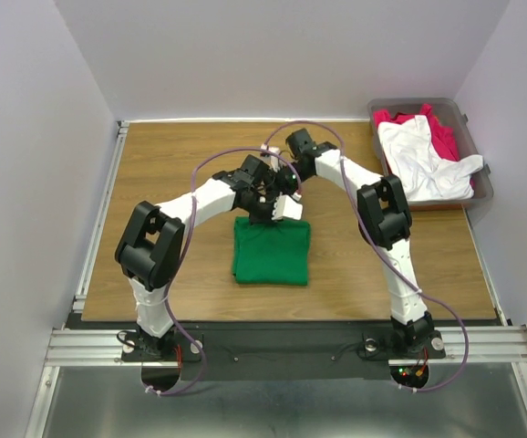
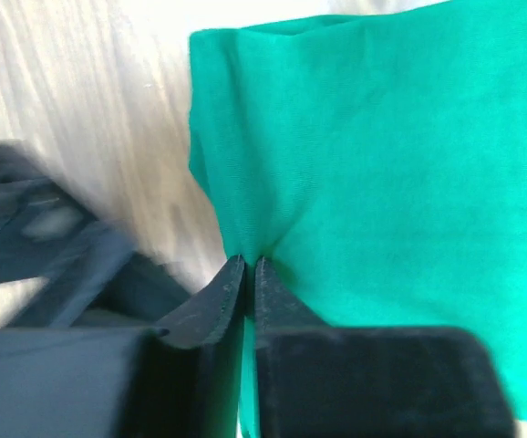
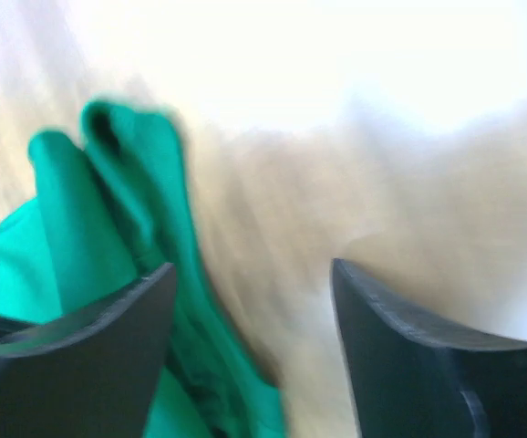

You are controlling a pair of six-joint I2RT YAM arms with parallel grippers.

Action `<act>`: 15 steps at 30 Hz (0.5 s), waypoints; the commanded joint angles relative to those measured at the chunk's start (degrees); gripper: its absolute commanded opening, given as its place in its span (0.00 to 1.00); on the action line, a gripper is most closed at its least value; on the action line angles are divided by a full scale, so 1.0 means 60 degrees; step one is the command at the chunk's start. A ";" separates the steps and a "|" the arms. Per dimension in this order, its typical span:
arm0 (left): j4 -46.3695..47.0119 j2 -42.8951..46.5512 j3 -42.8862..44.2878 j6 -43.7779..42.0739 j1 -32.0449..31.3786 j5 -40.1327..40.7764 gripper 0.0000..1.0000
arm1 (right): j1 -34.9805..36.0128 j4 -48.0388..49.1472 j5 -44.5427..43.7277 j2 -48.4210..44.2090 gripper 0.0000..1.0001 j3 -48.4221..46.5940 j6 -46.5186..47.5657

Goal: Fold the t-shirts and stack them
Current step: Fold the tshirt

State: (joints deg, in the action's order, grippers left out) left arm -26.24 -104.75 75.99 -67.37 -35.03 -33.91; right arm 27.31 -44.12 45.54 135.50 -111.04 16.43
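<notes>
- Your left gripper [image 2: 250, 266] pinches the green t-shirt [image 2: 382, 182] at its edge; the cloth spreads ahead and right of it.
- Your right gripper [image 3: 252, 269] stands open, the shirt just left of it.

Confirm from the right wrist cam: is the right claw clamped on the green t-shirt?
No, the right claw stands wide open over the table, with the green t-shirt beside one finger.
</notes>
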 commanded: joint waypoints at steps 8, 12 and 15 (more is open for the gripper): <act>0.1501 0.1049 0.1150 0.2316 0.1120 -0.0382 0.46 | -0.1709 0.0454 -0.2362 -0.1279 0.78 -0.2560 -0.0671; 0.1983 0.2512 -0.0207 0.4763 0.1428 -0.1274 0.45 | -0.1812 0.0512 -0.1148 -0.3185 0.72 0.0302 -0.1240; 0.3095 0.3292 -0.1337 0.7558 0.1794 -0.2446 0.43 | -0.1754 0.1037 0.0974 -0.4417 0.62 0.2226 -0.2368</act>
State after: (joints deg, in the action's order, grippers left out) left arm -15.79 -93.08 75.96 -44.64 -26.04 -38.17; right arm 14.00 -40.25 37.08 118.06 -107.61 9.69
